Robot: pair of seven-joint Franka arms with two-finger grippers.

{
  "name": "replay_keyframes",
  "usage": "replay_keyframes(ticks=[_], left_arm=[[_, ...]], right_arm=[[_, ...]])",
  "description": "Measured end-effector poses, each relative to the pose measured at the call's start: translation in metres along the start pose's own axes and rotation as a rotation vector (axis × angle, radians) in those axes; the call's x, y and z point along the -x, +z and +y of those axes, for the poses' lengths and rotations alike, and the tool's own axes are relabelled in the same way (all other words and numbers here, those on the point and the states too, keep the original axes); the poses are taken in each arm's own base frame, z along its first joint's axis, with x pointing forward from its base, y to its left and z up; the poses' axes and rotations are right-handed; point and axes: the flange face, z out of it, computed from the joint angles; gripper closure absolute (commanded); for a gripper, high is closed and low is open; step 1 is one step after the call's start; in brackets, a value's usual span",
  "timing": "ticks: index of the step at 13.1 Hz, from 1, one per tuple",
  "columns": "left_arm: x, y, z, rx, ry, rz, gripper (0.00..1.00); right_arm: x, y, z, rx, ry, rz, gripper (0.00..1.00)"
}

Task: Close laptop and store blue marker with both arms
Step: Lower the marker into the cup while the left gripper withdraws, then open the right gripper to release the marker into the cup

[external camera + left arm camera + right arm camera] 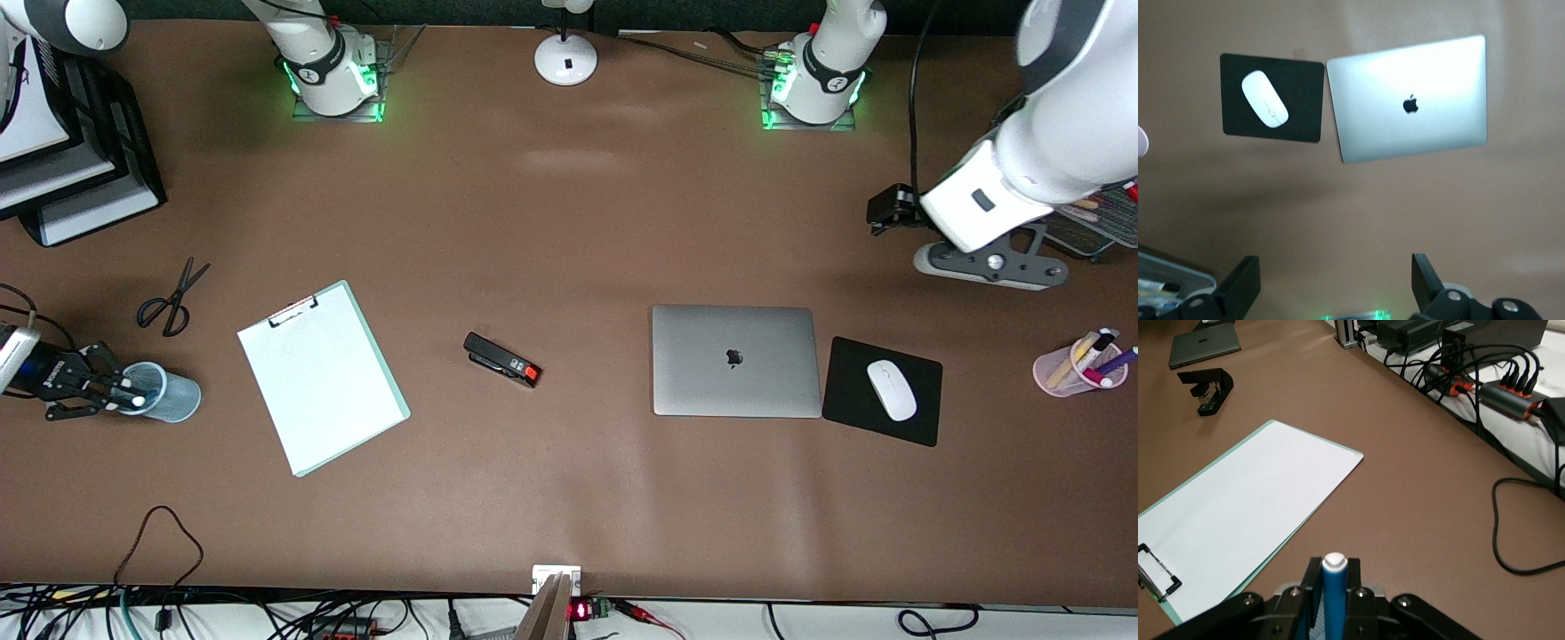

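Front view showed the laptop (735,360) shut beside the mouse pad (925,427). My right gripper (120,391) pinched the marker (1334,593) over a blue cup (169,393). My left gripper (1331,283) hung spread above the table (569,222).

- One laptop (735,360)
- One blue marker (1334,597)
- One clipboard (322,375)
- One stapler (501,359)
- One pair of scissors (172,300)
- One mouse (892,389) — one mouse pad (853,378)
- Two cups — blue cup (176,396), pink cup (1061,373)

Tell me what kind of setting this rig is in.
Likely a lab bench staged as an office desk: a closed laptop beside a mouse, a clipboard, stapler, scissors, stacked paper trays, with cables along the table's near edge.
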Motion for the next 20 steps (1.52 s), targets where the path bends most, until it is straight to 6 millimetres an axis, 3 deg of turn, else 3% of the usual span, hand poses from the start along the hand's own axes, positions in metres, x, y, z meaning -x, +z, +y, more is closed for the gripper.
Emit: replay_keyframes(ticks=[3, 4, 5, 6, 9, 13, 17, 20], left_arm=[[0.029, 0.007, -0.014, -0.010, -0.044, 0.034, 0.00], [0.037, 0.003, -0.018, -0.014, -0.056, 0.058, 0.00], [0.043, -0.002, -0.021, -0.016, -0.064, 0.098, 0.00], [0.049, -0.007, -0.022, -0.019, -0.069, 0.138, 0.00], [0.060, -0.008, -0.033, 0.015, -0.097, 0.168, 0.00], [0.059, -0.001, -0.048, 0.034, -0.116, 0.167, 0.00], [0.059, -0.001, -0.043, 0.031, -0.109, 0.167, 0.00], [0.059, -0.001, -0.045, 0.031, -0.112, 0.167, 0.00]], right_arm=[[0.006, 0.004, 0.000, -0.003, 0.007, 0.002, 0.98], [0.006, 0.003, 0.000, -0.003, 0.008, 0.003, 0.76], [0.006, 0.003, 0.000, -0.004, 0.008, 0.003, 0.10], [0.005, 0.002, 0.001, -0.004, 0.008, 0.004, 0.00], [0.001, -0.001, 0.002, 0.000, 0.003, 0.004, 0.00], [-0.017, -0.015, 0.005, 0.011, 0.021, -0.003, 0.00], [-0.067, -0.038, -0.003, -0.013, 0.078, -0.070, 0.00], [-0.125, -0.049, -0.015, -0.023, 0.106, -0.166, 0.00]])
